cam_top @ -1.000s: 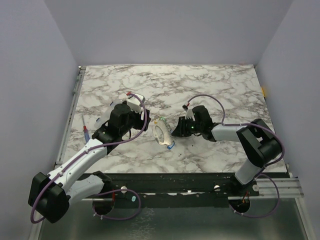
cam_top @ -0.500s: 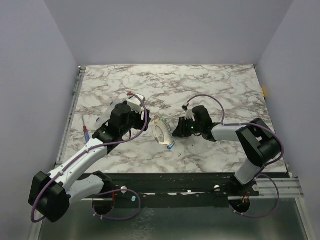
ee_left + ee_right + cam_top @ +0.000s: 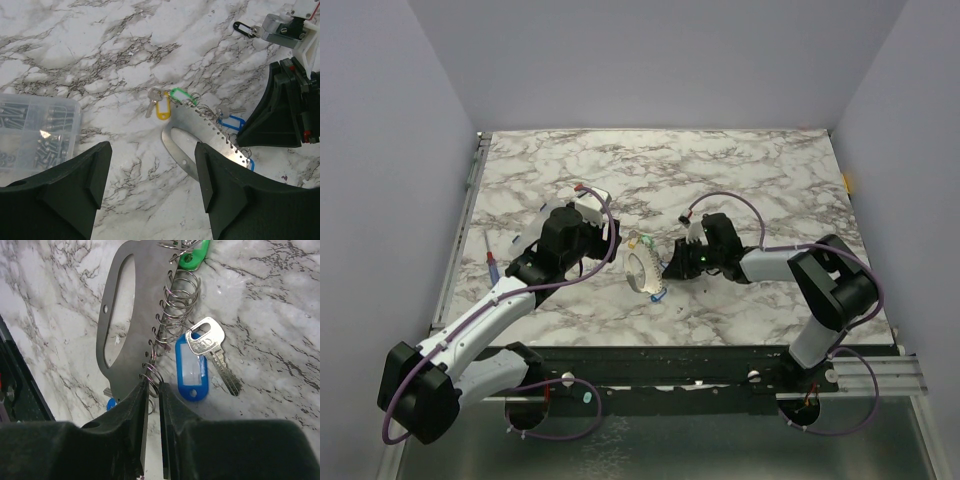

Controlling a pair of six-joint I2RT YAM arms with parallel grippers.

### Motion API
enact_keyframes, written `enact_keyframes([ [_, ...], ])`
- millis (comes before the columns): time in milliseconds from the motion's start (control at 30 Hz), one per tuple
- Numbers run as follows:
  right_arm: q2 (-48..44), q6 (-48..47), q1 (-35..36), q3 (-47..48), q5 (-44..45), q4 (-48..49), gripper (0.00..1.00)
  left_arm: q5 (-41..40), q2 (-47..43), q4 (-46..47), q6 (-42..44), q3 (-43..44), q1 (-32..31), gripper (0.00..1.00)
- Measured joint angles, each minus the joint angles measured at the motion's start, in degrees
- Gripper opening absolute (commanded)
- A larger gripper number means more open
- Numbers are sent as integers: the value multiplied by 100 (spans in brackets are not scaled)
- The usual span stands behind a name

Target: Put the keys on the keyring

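Since a second ago the right pincer (image 3: 668,270) has edged slightly leftward, its jaws drawing in, and the keyring (image 3: 640,267) has shifted a touch with it; the left arm has not moved. The keyring lies near the middle of the desk (image 3: 740,170), between the two pincers. From above it reads as a pale oval loop with coloured tags. The right wrist view shows it as a flat metal plate (image 3: 120,367) with an oval cutout and wire loops strung along one edge. There the right pincer (image 3: 152,387) is narrowed to a slit, nipping that edge at a small loop. A blue key (image 3: 189,370) lies just beside the loops and a green key (image 3: 192,257) sits at the keyring's far end. The left wrist view also shows a yellow key (image 3: 161,111) touching the green one at the keyring's end, a clear box (image 3: 35,130) of screws well to the keyring's left, and a small black clip (image 3: 242,27) beyond it. The left pincer (image 3: 152,150) stands wide and holds nothing, short of the keyring.
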Motion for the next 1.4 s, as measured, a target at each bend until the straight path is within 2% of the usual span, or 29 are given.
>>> enact_keyframes([
  [133,13,-22,2,0,-68,2,25,0,17,-2,0,0,0,74],
  [200,31,-33,2,0,-76,2,22,0,22,-2,0,0,0,74],
  [333,61,-105,9,0,-98,4,2,0,22,-2,0,0,0,73],
  [367,74,-125,15,0,-103,7,1,0,22,0,0,0,0,73],
  [667,17,-219,76,-2,-105,-17,1,0,46,-2,0,0,0,73],
  [967,-824,-538,289,-11,201,-446,1,11,48,0,2,2,0,72],
  [1233,-1036,-800,455,-7,555,-765,1,407,46,22,4,0,0,68],
  [1400,-1239,-953,542,-7,831,-855,1,938,-39,140,4,-24,0,68],
])
